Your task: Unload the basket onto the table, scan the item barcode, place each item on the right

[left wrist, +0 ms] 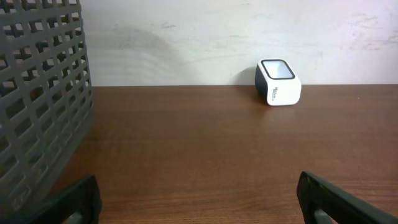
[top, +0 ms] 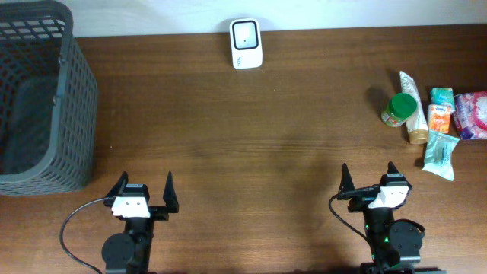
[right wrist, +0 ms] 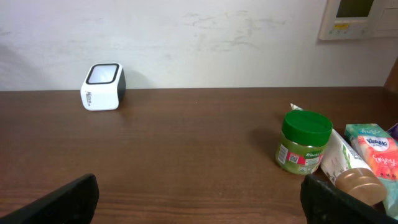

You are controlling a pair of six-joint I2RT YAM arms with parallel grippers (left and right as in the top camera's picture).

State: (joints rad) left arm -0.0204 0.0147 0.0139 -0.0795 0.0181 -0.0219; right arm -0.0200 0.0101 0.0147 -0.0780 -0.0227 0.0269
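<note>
Two pincers we see spread wide and empty, left pincer (top: 144,185), right pincer (top: 367,176), scanner (top: 246,43) at far edge of worktop (top: 266,137), green-lidded jar (top: 399,109) right

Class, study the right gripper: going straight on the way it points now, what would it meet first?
From the right gripper, the midline looks free over the table to the wall. The green-lidded jar stands just right of that line, so the right finger might clip it first; depth is unclear.

At the upper left of my overhead view, a dark grey mesh basket (top: 76,114) stands on the brown wooden table (top: 251,167). At the upper right of my right wrist view, a beige panel (right wrist: 357,17) sits on the white wall (right wrist: 217,43).
</note>
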